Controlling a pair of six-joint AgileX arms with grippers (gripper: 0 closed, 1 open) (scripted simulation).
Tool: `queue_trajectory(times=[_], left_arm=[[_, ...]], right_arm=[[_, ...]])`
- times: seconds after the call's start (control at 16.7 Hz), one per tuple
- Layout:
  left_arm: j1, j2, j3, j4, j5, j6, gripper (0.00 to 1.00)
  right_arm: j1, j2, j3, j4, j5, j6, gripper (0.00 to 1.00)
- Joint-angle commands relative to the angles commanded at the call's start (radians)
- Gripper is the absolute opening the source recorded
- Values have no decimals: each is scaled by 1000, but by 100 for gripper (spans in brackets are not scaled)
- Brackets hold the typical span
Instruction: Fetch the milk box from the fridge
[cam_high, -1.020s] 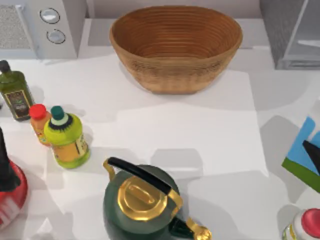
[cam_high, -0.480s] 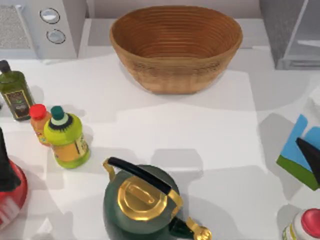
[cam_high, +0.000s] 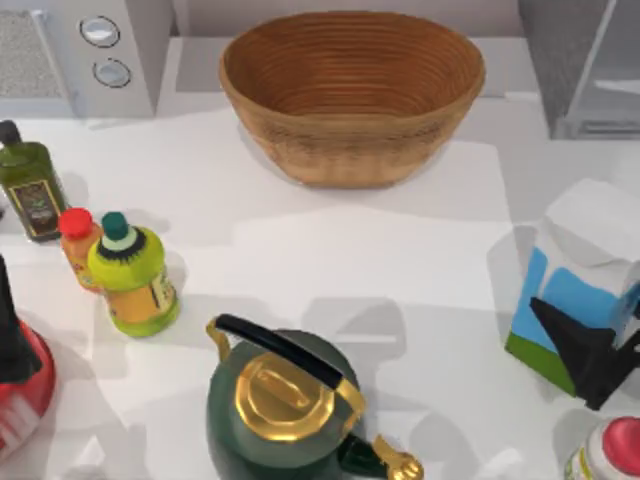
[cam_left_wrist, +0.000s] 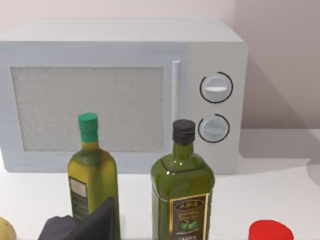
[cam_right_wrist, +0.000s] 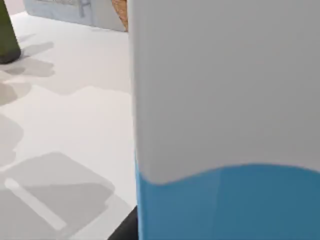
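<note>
Milk box (cam_high: 578, 280): gabled white top, blue body with wavy white edge, green base band; stood tilted on the white table (cam_high: 380, 270) at 4 o'clock, outside the fridge (cam_high: 580, 65), a dark-grey speckled box with pale panel at 1 o'clock. Right gripper (cam_high: 590, 360): black fingers clamped on the carton's lower side, at 4 o'clock. In the right wrist view the carton (cam_right_wrist: 225, 115) loomed close, smooth white over blue. Left gripper (cam_left_wrist: 80, 227): dark, parked at 9 o'clock by two green oil bottles (cam_left_wrist: 182, 195); cannot tell whether open. Woven basket (cam_high: 352, 95), round and ribbed, at 12 o'clock. Green kettle (cam_high: 285, 405) with gold lid at 6 o'clock. Light-grey microwave (cam_high: 85, 50) with two knobs at 11 o'clock.
</note>
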Motion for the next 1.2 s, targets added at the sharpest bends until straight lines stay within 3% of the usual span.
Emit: queue_trajectory(times=[0.3, 1.08, 1.2], left_arm=[[0, 0, 0, 0, 0, 0, 100], [0, 0, 0, 0, 0, 0, 100], [0, 0, 0, 0, 0, 0, 100]], right_arm=[[12, 21, 7, 18, 13, 0, 0], [12, 21, 7, 18, 13, 0, 98], [12, 21, 7, 18, 13, 0, 100]])
